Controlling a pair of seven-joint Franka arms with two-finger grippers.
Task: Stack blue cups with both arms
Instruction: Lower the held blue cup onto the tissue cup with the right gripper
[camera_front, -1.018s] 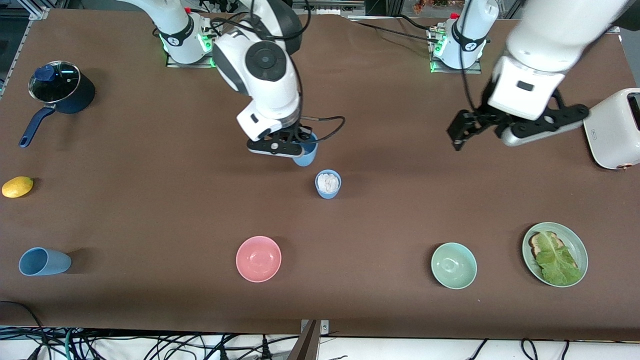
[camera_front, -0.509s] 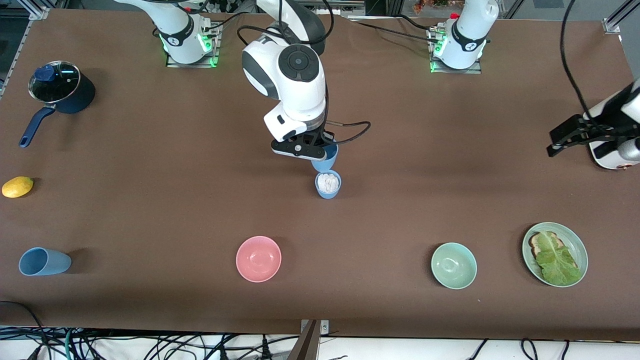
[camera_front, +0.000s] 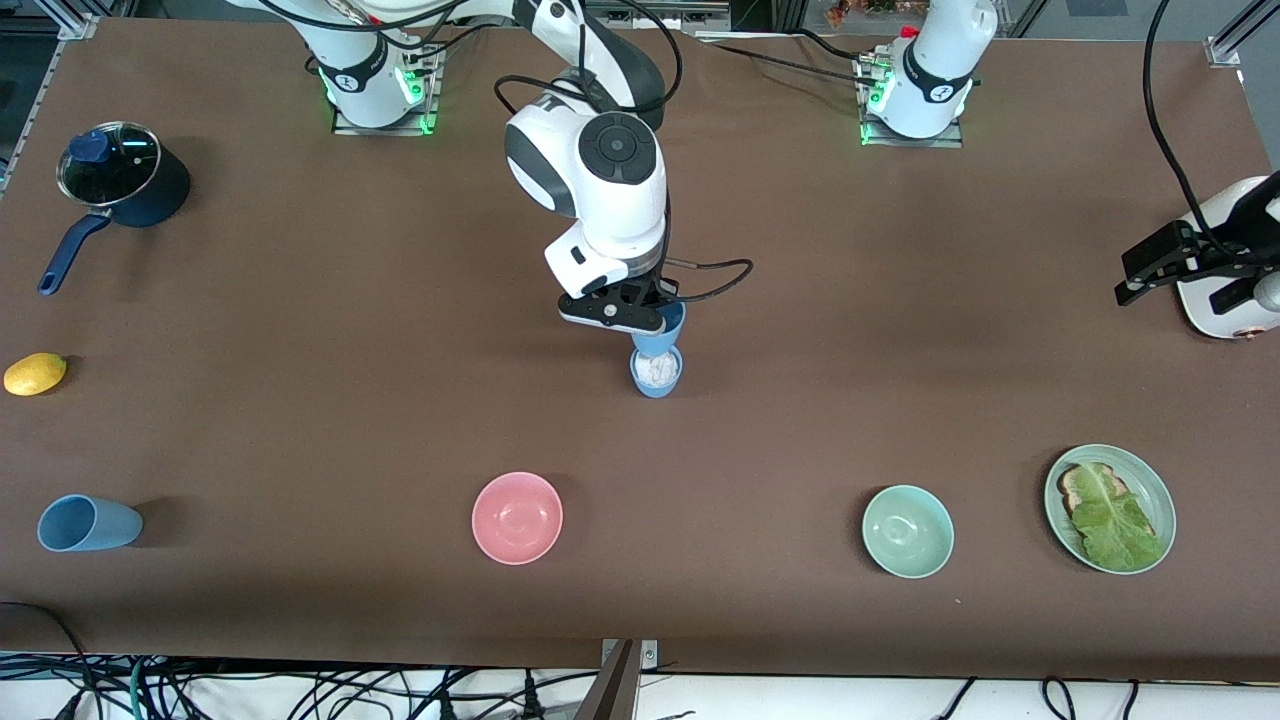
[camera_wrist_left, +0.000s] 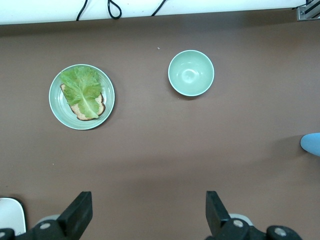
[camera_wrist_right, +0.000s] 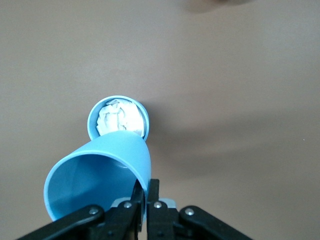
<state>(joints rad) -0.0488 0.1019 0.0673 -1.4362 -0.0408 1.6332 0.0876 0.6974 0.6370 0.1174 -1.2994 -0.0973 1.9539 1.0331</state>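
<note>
The jaws of the right gripper (camera_front: 655, 322) are clamped together on the thin rim wall of a matte light-blue cup (camera_front: 662, 333), one finger inside the rim and one outside. This held cup is tilted, its smooth tapered body reaching from the jaws down to a second blue cup (camera_front: 656, 372). The second cup stands upright on the brown table (camera_front: 300, 400) directly below the jaws and holds a crumpled white wad (camera_wrist_right: 117, 117). Whether the held cup's base touches the standing cup's rim cannot be told.

The jaws of the left gripper (camera_wrist_left: 147, 215) stand wide apart and hold nothing. This arm waits over its own end of the table, beside the glossy white toaster (camera_front: 1225, 290).

A third blue cup (camera_front: 85, 523) stands upright at the right arm's end, well apart from both jaws. A smooth round pink bowl (camera_front: 517, 517) and a pale green bowl (camera_front: 907, 530) sit nearer the front camera than the second cup. A green plate (camera_front: 1160, 500) carries toast under a ruffled lettuce leaf (camera_front: 1115, 520).
</note>
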